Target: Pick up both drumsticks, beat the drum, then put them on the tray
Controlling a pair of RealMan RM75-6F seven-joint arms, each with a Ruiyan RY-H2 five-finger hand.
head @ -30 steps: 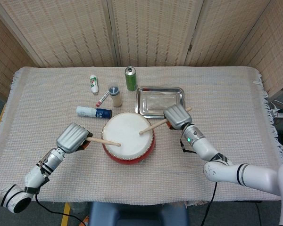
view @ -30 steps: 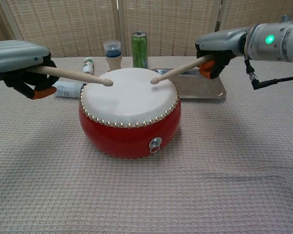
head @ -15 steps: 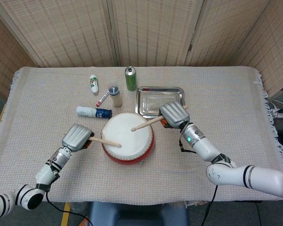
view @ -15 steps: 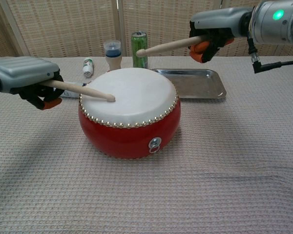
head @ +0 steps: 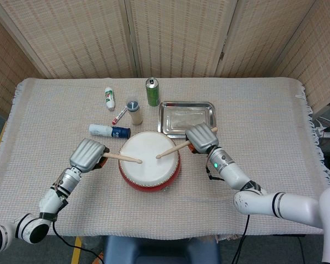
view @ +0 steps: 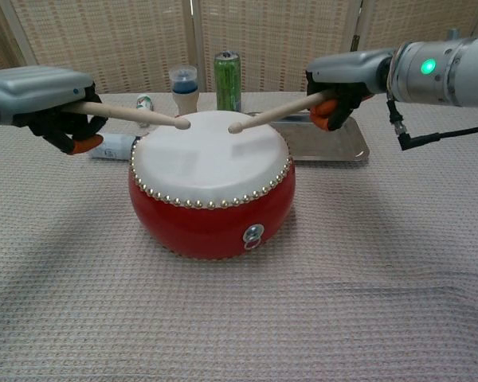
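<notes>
A red drum (head: 149, 168) with a white skin stands near the front middle of the cloth-covered surface (head: 264, 110). The left hand (head: 88, 155) is closed around the butt of the left drumstick (head: 122, 158), whose shaft runs inward over the drum's rim; in the chest view its rounded tip sits low over the far left part of the skin, and whether it touches cannot be told. The right hand (head: 202, 138) grips the right drumstick (head: 172, 149) in the same way from the other side, the stick sloping down toward the middle of the drum, its tip close above or on the skin, just apart from the other tip. A green light shows on the right wrist. Behind the drum and to its right lies the shallow metal tray (head: 186, 118), with the right hand hanging over its near edge. Further back stands a green can (head: 152, 91), and left of it a small bottle with a dark cap (head: 134, 111). A white tube (head: 109, 98) and a thin red and white pen-like item (head: 119, 115) lie near that bottle, and a white and blue tube (head: 109, 131) lies on its side just behind the drum's left edge.
</notes>
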